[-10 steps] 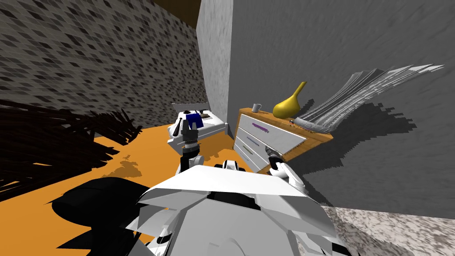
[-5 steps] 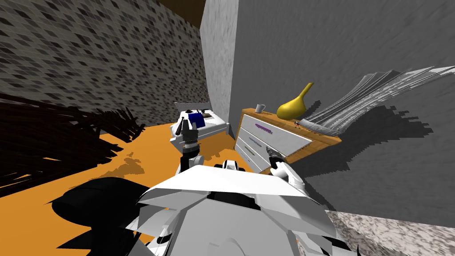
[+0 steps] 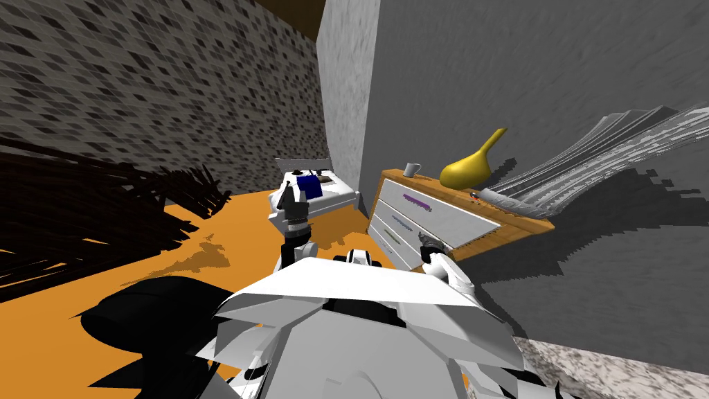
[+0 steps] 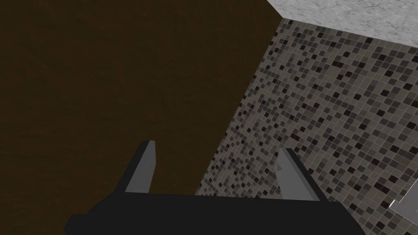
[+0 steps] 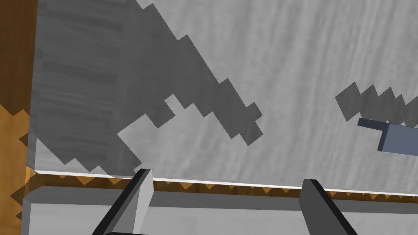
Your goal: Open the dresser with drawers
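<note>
The dresser (image 3: 450,215) has a wooden frame and pale grey drawer fronts, and stands against the grey wall to my right front. Its handles are purple (image 3: 416,201), bluish (image 3: 398,222) and green (image 3: 392,237). My right gripper (image 3: 424,240) is at the near end of the drawer fronts. In the right wrist view it (image 5: 226,202) stands open close to a grey drawer front (image 5: 285,61), its fingertips at the wooden seam (image 5: 228,188) above another front. A blue-grey handle (image 5: 394,138) lies off to the side, untouched. My left gripper (image 3: 294,196) is raised and open (image 4: 216,171), holding nothing.
On the dresser top stand a yellow vase (image 3: 471,166), a small mug (image 3: 412,169) and a fanned grey stack (image 3: 595,156). A white bed (image 3: 322,197) with a blue item (image 3: 308,185) lies beyond my left gripper. A dark spiky shape (image 3: 104,208) covers the orange floor at left.
My head view has shifted, so the dresser sits further right and slightly larger in the picture. The right gripper stays at the drawer fronts. The left arm has not moved.
</note>
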You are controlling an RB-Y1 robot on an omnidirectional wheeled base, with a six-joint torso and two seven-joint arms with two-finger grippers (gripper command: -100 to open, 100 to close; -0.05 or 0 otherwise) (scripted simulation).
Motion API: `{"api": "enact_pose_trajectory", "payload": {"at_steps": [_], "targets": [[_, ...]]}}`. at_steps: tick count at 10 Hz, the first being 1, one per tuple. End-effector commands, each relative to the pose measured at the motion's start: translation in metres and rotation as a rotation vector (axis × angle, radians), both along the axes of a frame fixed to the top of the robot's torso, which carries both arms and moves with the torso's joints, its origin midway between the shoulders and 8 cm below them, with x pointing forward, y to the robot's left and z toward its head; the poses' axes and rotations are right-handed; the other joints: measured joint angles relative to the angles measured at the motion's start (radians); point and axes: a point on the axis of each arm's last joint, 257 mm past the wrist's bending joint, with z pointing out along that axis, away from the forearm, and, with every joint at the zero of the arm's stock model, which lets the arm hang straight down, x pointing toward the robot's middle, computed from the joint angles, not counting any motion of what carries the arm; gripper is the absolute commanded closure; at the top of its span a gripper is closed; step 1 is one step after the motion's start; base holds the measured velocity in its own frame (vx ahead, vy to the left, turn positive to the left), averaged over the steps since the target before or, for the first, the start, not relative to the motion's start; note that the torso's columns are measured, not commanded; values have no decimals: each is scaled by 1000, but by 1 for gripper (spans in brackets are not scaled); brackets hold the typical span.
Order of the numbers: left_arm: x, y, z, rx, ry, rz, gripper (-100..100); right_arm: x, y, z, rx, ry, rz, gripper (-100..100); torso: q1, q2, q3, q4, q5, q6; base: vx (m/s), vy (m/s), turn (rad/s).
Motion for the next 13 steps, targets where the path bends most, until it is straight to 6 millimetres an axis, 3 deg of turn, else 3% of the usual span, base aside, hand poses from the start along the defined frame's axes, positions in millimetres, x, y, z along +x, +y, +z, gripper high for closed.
{"api": "enact_pose_trajectory", "payload": {"at_steps": [1, 2, 6, 7, 9, 13], "targets": [[0, 0, 0, 0, 0, 0, 0, -18, -16, -18, -26, 58, -33, -100, 1, 0, 0, 0, 0, 1, -2, 24, 12], [0, 0, 0, 0, 0, 0, 0, -21, -30, -16, -98, 91, -52, -100, 0, 1, 0, -1, -1, 3, 5, 59, 98], [0, 0, 0, 0, 0, 0, 0, -26, -33, -22, -100, 107, -59, -100, -3, 5, 3, 1, -2, 1, 11, 19, 21], [0, 0, 0, 0, 0, 0, 0, -30, -45, -18, -169, 137, -76, -100, -3, 5, 3, 2, -2, 1, 13, 68, 116], [0, 0, 0, 0, 0, 0, 0, -35, -49, -24, -170, 154, -82, -100, 3, 1, 1, 2, 0, -3, 25, 48, 33], [0, 0, 0, 0, 0, 0, 0, -51, -74, -24, -301, 236, -124, -100, 9, 5, 3, 6, -1, -12, 23, 62, 86]]}}
